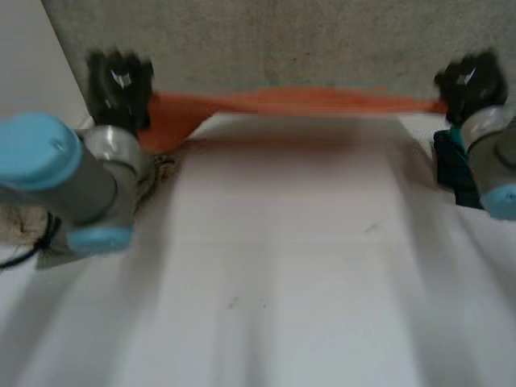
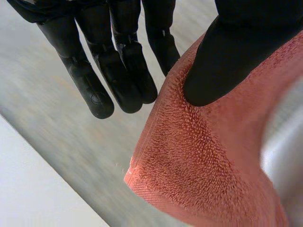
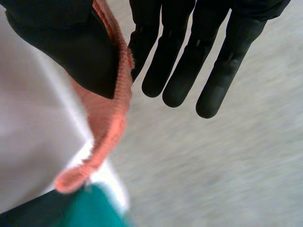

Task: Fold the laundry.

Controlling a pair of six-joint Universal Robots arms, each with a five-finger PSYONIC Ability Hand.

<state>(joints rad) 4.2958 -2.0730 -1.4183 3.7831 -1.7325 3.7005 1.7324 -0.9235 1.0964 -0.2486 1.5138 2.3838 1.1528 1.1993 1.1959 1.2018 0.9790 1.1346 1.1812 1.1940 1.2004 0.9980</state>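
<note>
Nearest me is the left arm point(image 1: 56, 173), over the white table point(image 1: 282, 266). Beyond it, at the table's far edge, the orange towel point(image 1: 298, 101) is stretched between both hands. My left hand point(image 1: 119, 81) pinches one end under its thumb point(image 2: 222, 61), and my right hand point(image 1: 472, 81) pinches the other, with the remaining fingers straight.

White table point(image 1: 282, 266), grey speckled wall point(image 1: 282, 40) beyond its far edge

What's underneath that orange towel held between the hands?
The white table lies below the orange towel. Its sagging end beside the left hand hides what's beneath.
</note>
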